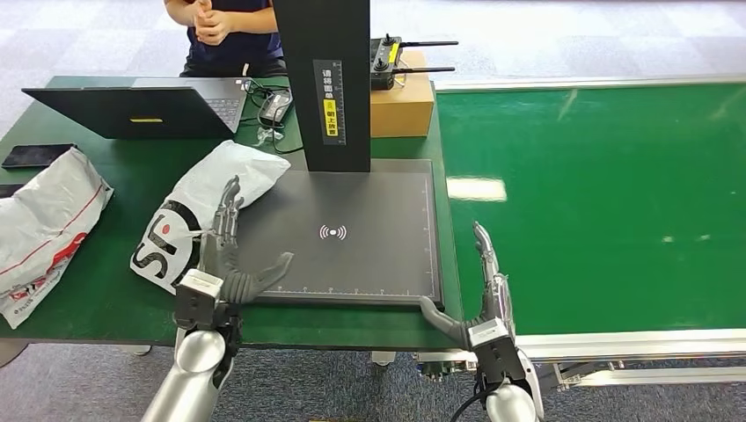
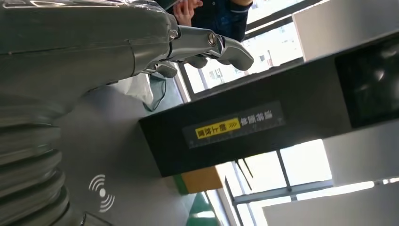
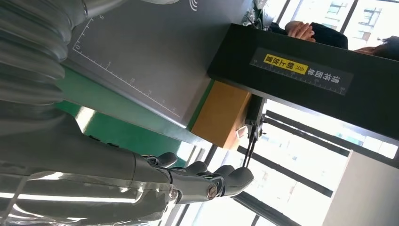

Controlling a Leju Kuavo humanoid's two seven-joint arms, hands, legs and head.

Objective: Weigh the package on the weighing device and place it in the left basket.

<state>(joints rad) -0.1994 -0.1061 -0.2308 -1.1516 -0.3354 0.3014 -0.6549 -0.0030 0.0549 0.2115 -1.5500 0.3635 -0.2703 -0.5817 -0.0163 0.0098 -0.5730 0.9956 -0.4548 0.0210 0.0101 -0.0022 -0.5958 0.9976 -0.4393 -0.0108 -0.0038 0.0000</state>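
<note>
The left hand point(image 1: 230, 255) and right hand point(image 1: 475, 294) are seen nearest, fingers spread and nothing held. A green desk point(image 1: 97, 299) above grey carpet carries the grey weighing device point(image 1: 369, 237). The white package point(image 1: 207, 207), crumpled and black-printed, lies partly over the device's left edge.

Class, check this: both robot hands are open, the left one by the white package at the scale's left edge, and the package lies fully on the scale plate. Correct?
Not quite. In the head view the package lies mostly on the green table, only its edge overlapping the scale plate. The left hand and right hand are open, as stated.
</note>
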